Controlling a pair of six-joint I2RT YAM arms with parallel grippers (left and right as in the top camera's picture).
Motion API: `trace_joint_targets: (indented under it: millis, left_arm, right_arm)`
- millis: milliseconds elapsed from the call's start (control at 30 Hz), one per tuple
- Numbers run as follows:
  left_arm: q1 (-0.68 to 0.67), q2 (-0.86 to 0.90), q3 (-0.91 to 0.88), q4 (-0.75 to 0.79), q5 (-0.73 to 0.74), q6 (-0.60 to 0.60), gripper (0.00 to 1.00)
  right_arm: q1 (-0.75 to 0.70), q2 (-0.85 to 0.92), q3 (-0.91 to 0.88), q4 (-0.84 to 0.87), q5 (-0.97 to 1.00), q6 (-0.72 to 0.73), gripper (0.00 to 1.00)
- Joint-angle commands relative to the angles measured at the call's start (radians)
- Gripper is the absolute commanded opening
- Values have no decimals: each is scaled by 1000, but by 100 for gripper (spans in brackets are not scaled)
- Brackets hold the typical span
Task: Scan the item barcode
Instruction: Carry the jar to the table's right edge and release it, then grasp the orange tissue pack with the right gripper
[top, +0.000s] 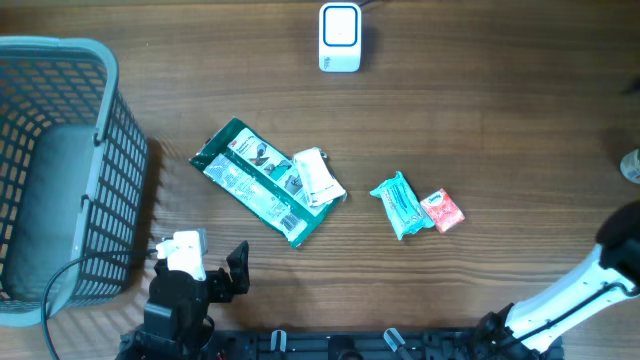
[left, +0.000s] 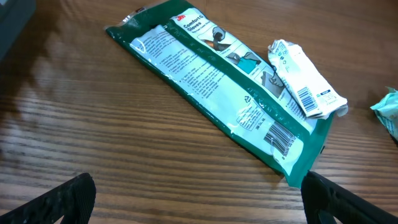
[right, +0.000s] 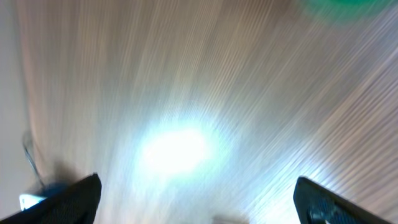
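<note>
Left wrist: green packet (left: 211, 87) lies beyond spread left fingers (left: 59, 199); right fingers (right: 65, 202) apart.

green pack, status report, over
Left gripper open, empty, short of green pack. Right gripper open, empty. Pack flat on table, barcode up. White packet overlaps its end.

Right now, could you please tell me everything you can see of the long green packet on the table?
The long green packet is a flat, glossy plastic pouch, green-edged with a pale printed panel, product pictures and a barcode near one end, facing up. It lies flat and diagonal on the wooden table. A small white packet rests across its edge near the barcode end; nothing else touches it.
</note>
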Motion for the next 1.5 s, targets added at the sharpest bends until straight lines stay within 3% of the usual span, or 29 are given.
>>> trace_joint_targets:
  millis: [0,100,233,300,500,633,700,833,933,1167,1467]
  left_arm:
    - [-5,-4,-1,3,1,-8,100]
    - [-5,-4,-1,3,1,-8,100]
    - [-5,-4,-1,3,1,-8,100]
    - [-5,-4,-1,3,1,-8,100]
    - [-5,-4,-1,3,1,-8,100]
    - [-5,-4,-1,3,1,-8,100]
    - [-5,-4,-1,3,1,-8,100]
    - [-5,-4,-1,3,1,-8,100]
    - [-5,-4,-1,3,1,-8,100]
    - [-5,-4,-1,3,1,-8,100]
    - [-5,-4,-1,3,1,-8,100]
  right_arm:
    - [193,-17,-19,-105,-48,-62,100]
    - [473,-15,-152,-113,109,-62,100]
    - [697,-29,-249,-113,99,-64,100]
    - [832,-171,-249,-113,109,-63,100]
    - [1009,-508,-255,-113,311,10,100]
    - [1028,-725,-423,-112,427,210,100]
    - [1028,-838,-632,-72,516,419,100]
    - [1025,-909,-1121,260,457,509,100]
    - [1003,-875,-1253,394,432,594,100]
    - [908,-770,-1303,503,442,681,95]
    - [879,-605,-1448,694,423,676,68]
